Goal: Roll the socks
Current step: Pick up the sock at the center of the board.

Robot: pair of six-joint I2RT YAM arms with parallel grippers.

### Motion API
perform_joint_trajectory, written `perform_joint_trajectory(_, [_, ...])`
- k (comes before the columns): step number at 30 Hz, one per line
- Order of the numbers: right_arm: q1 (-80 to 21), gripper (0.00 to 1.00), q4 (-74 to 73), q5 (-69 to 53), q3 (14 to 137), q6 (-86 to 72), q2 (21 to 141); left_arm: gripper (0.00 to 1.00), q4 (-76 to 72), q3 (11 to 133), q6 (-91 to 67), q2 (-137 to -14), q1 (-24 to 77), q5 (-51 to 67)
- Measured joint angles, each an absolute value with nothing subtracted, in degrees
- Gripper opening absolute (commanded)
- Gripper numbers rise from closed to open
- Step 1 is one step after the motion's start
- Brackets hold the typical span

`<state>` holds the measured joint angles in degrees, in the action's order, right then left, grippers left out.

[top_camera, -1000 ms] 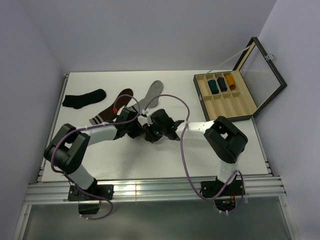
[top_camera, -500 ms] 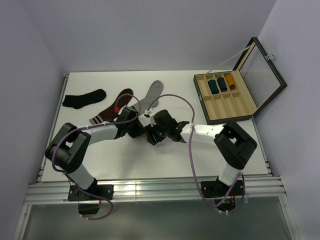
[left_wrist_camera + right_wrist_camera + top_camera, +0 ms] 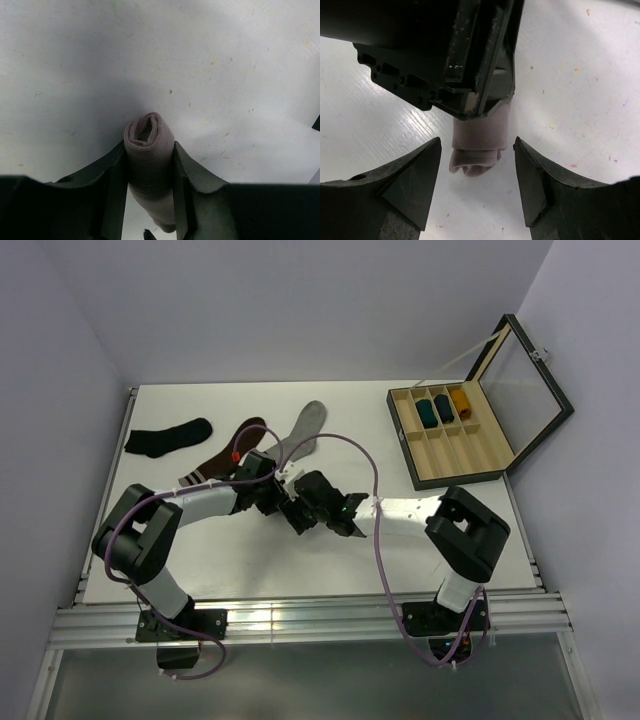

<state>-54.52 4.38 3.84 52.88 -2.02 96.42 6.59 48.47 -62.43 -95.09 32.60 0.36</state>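
from above, the left gripper (image 3: 281,500) and right gripper (image 3: 303,512) meet tip to tip, the grey sock (image 3: 308,426) flat beyond them. left wrist: fingers (image 3: 114,175) half closed, clamping the rolled pink sock (image 3: 148,135). right wrist: fingers (image 3: 415,170) spread wide, roll between them, untouched.

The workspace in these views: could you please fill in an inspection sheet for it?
Surface: white table, a few small specks.
Job's things: pink sock rolled up; grey sock flat at the far side, its cuff end hidden by the arms.
Clutter: black sock and brown sock flat at far left; wooden box at far right, lid open, three rolls in its far compartments.
Grippers: left gripper shut on the pink sock; right gripper open, fingers either side of the roll's end, apart from it.
Cables: purple cables loop over both arms.
Surroundings: pale walls; metal rail at the near edge.
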Motion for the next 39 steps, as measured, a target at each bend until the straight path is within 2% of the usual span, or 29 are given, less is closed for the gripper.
perform_joint_trajectory(9, [-57.3,0.66,8.5,7.6,52.9,-1.5,100.9,0.00,6.8,48.6,-62.2,-95.1,32.6,0.4])
perform_joint_trajectory(20, [-57.5,0.57,12.8,10.7,53.0,-1.5,104.6,0.01,6.7,48.6,-62.3,-95.3,32.4,1.0])
perform_joint_trajectory(26, [-57.5,0.38,13.6,12.3,53.1,-1.7,105.5,0.03,6.6,48.6,-62.5,-95.5,32.2,1.6])
perform_joint_trajectory(27, [-57.5,0.24,13.6,12.3,53.1,-1.7,105.5,0.05,6.5,48.6,-62.5,-95.5,32.2,1.7])
perform_joint_trajectory(30, [-57.5,0.00,13.5,12.3,53.1,-1.9,105.5,0.16,6.3,48.4,-62.8,-95.4,32.1,1.7])
perform_joint_trajectory(35, [-57.5,0.00,14.0,11.5,51.6,-3.3,104.2,0.37,7.0,48.1,-63.4,-94.4,32.1,1.7])
perform_joint_trajectory(36, [-57.5,0.00,14.1,11.1,50.8,-3.8,103.5,0.46,7.7,48.1,-63.6,-94.1,32.1,1.8])
perform_joint_trajectory(39, [-57.2,0.00,13.1,10.0,47.9,-5.4,100.0,0.64,9.6,48.1,-63.7,-92.8,31.9,2.3])
